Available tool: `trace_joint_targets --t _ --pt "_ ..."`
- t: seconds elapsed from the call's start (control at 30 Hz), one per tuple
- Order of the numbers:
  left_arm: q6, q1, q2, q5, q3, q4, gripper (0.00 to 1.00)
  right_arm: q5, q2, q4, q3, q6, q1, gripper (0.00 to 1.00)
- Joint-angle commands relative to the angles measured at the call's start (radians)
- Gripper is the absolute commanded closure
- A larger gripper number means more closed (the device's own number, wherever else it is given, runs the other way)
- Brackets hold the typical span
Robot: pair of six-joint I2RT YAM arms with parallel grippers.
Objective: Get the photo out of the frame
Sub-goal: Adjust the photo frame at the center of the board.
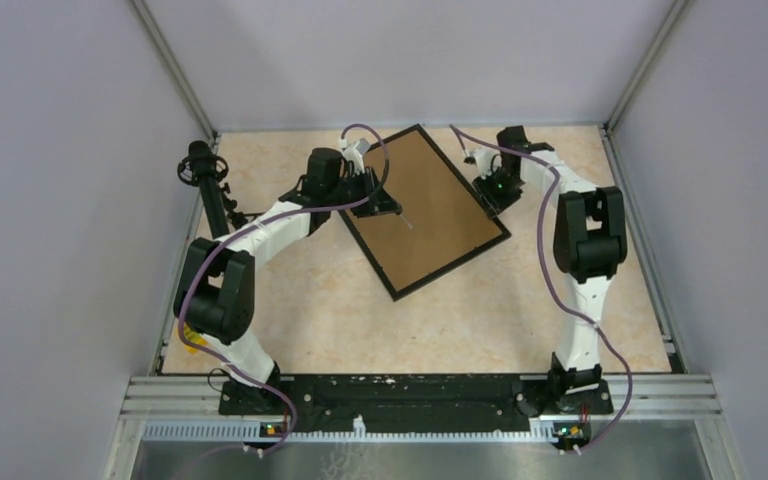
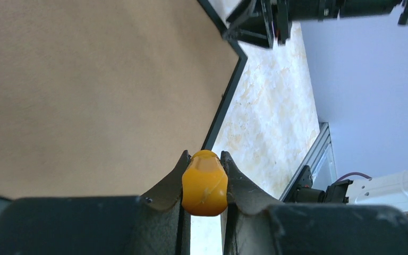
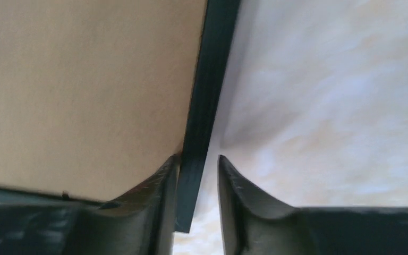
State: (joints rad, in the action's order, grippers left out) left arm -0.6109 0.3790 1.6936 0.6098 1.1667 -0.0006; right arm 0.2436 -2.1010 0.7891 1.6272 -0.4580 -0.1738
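Observation:
The frame [image 1: 440,200] lies back up and slanted on the table, showing its brown fibreboard back and thin black border. The photo is hidden. My left gripper [image 1: 388,207] hangs over the frame's left edge. In the left wrist view it [image 2: 204,154] is shut on a small yellow rounded piece [image 2: 204,183] above the brown back [image 2: 85,79], near the border [image 2: 224,103]. My right gripper [image 1: 488,197] is at the frame's right edge. In the right wrist view it [image 3: 198,158] is open and straddles the black border [image 3: 212,79]: the left finger touches it, the right finger stands off.
A black stand with a round head [image 1: 200,168] rises at the back left corner. Grey walls close in the beige marbled table [image 1: 360,320] on three sides. An aluminium rail [image 1: 420,405] carries both arm bases at the near edge.

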Motion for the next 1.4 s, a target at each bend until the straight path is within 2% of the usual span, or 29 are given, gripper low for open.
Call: trace_joint_targets --t 0.0,0.07,0.13,0.33,0.5,0.6,0.77,0.97,1.27,1.37 --pt "0.024 -0.005 -0.032 0.007 -0.003 0.035 1.00 -0.175 -0.039 -0.091 0.196 -0.147 0.019 0.58" --pt "0.028 -0.005 -0.034 0.005 0.003 0.032 1.00 -0.163 -0.018 -0.061 0.269 -0.072 0.022 0.47" --pt "0.030 -0.005 -0.039 0.004 0.004 0.035 1.00 -0.170 0.035 -0.064 0.264 0.041 0.030 0.37" --pt "0.019 -0.005 -0.052 0.003 -0.009 0.052 1.00 -0.188 0.277 -0.085 -0.031 0.463 0.043 0.37" --pt "0.014 -0.005 -0.058 0.004 -0.011 0.047 1.00 -0.051 0.364 -0.066 -0.259 0.656 0.060 0.37" --pt "0.015 -0.005 -0.071 -0.001 -0.013 0.051 1.00 -0.028 0.362 -0.113 -0.330 0.700 0.065 0.37" --pt "0.035 -0.005 -0.090 -0.019 -0.018 0.048 1.00 -0.007 0.297 -0.137 -0.338 0.751 0.065 0.38" --pt "0.032 -0.005 -0.079 -0.019 -0.017 0.050 1.00 -0.043 0.179 -0.133 -0.301 0.785 0.063 0.43" --pt "0.034 -0.006 -0.058 -0.019 -0.005 0.050 1.00 -0.109 0.017 -0.104 -0.211 0.799 0.062 0.43" --pt "0.037 -0.006 -0.056 -0.021 0.003 0.041 1.00 -0.122 -0.023 -0.084 -0.183 0.770 0.062 0.51"
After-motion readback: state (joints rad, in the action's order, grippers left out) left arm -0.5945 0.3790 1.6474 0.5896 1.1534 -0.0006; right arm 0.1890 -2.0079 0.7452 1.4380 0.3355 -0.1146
